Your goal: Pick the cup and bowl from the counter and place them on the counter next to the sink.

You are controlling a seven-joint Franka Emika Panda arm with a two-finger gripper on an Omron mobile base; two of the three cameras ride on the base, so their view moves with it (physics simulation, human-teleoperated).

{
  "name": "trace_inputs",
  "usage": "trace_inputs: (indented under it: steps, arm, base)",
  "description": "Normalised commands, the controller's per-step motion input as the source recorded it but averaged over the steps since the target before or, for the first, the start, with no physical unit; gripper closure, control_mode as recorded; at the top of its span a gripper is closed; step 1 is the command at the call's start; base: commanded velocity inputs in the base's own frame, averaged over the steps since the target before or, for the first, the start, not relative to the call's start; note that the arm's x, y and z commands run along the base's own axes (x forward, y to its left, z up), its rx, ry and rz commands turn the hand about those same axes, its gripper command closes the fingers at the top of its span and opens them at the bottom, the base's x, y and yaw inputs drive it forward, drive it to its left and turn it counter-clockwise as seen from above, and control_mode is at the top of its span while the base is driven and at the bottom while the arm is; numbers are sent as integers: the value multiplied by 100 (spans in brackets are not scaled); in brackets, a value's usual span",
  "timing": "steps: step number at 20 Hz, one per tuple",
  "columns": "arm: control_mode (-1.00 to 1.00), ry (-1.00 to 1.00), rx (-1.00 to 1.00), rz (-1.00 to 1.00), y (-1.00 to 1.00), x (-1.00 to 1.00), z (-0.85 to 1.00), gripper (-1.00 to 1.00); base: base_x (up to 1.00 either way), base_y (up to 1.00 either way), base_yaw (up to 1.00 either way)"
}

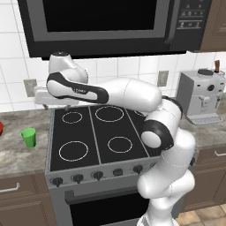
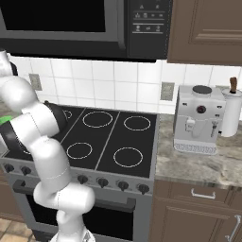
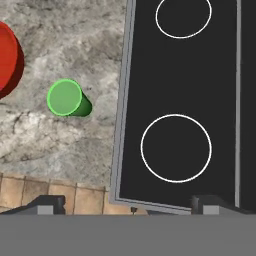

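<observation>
No text can be read: the marks on the microwave (image 2: 149, 23) panel and robot arm (image 1: 79, 90) are too blurred.

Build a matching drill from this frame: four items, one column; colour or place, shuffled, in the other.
Items:
1. cup
2. bowl
3. coffee machine
4. stovetop

Descriptions:
A. silver-grey, on the counter right of the stove
B. black with white rings
C. green, upright on the counter left of the stove
D. red, at the frame edge beyond the cup

Pairs: 1-C, 2-D, 3-A, 4-B
</observation>
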Motion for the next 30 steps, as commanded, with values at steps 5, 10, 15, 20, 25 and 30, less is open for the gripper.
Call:
trace_inputs:
  steps: [5, 10, 15, 20, 25, 30]
  arm:
    - [-100, -11, 0, 5, 25, 0, -16, -100]
    - [-100, -5, 0, 1, 34, 1, -30, -100]
    - [-100, 0, 0, 0, 45, 17, -10, -100]
    - [-100, 4, 0, 0, 47, 35, 0, -100]
    - [-100, 9, 0, -1, 33, 37, 0, -100]
    - [-100, 11, -3, -5, 16, 20, -1, -100]
  base:
    - [0, 0, 0]
    - [0, 0, 0]
    - [0, 0, 0]
    - [0, 0, 0]
    - [0, 0, 0]
    - [0, 0, 0]
